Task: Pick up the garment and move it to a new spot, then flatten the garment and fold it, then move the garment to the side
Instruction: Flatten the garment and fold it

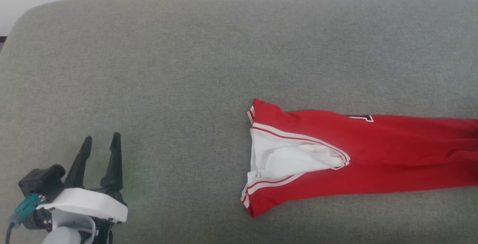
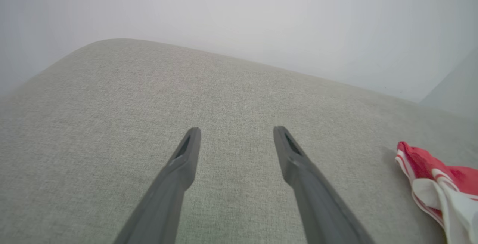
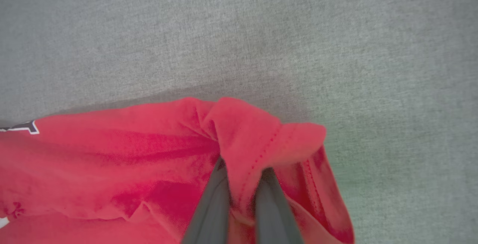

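Only a sliver of dark, white-outlined print (image 1: 361, 117) shows on the thin red jersey shirt with white-and-red striped trim (image 1: 336, 154) — unreadable. It lies on the grey woven cushion (image 1: 168, 61), cut off at the right. The right gripper (image 3: 242, 175) pinches its hem, tips buried in cloth; the left gripper (image 1: 101, 139) — fingers spread — hovers well apart.
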You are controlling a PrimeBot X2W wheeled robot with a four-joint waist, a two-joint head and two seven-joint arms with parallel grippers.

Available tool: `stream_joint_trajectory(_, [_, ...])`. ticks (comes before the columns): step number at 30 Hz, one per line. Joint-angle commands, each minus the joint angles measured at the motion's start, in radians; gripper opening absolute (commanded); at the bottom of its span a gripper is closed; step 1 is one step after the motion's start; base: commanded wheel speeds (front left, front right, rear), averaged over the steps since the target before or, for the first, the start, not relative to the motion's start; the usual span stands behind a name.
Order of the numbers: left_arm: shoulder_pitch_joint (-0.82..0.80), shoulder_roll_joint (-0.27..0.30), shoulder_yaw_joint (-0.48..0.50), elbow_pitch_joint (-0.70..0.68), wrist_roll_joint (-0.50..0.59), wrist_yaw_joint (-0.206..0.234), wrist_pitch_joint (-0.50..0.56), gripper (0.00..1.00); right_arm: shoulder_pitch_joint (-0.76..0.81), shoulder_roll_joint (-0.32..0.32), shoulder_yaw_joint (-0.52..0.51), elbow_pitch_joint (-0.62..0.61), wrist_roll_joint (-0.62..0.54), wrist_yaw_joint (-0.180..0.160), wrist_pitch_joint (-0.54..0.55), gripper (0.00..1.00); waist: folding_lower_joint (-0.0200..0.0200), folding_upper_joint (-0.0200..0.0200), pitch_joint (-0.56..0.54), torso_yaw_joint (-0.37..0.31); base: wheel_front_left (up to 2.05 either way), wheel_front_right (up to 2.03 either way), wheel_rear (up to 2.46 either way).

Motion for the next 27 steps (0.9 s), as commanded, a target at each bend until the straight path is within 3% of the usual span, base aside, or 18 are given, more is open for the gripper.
stream_joint_trajectory(1, [-0.016,-0.006,0.010,0.004,0.006,-0.009,-0.004,1.00,-0.018,-0.003,0.004,0.018,-0.002,-0.002,-0.008,0.00,0.0000,0.0000,0.005,-0.006,0.00,0.00,0.00])
stream_joint_trajectory(6, [-0.018,-0.024,0.031,0.014,0.023,-0.027,-0.004,1.00,-0.048,-0.014,0.043,0.027,0.010,-0.002,-0.017,0.00,0.0000,0.0000,0.008,-0.018,0.00,0.00,0.00])
stream_joint_trajectory(15, [0.006,-0.043,0.056,0.019,0.039,-0.048,-0.004,1.00,0.026,-0.012,0.160,-0.257,0.107,-0.001,0.013,0.00,0.0000,0.0000,-0.016,-0.021,0.00,0.00,0.00])
stream_joint_trajectory(22, [0.017,-0.045,0.052,0.015,0.044,-0.054,-0.003,1.00,0.044,0.064,0.260,-0.475,0.092,-0.001,0.032,0.00,0.0000,0.0000,-0.035,0.004,0.00,0.00,0.00])
stream_joint_trajectory(27, [-0.002,-0.052,0.031,0.022,0.049,-0.062,0.004,1.00,0.009,0.156,0.346,-0.528,0.064,-0.001,0.042,0.00,0.0000,0.0000,-0.043,0.041,0.00,0.00,0.00])
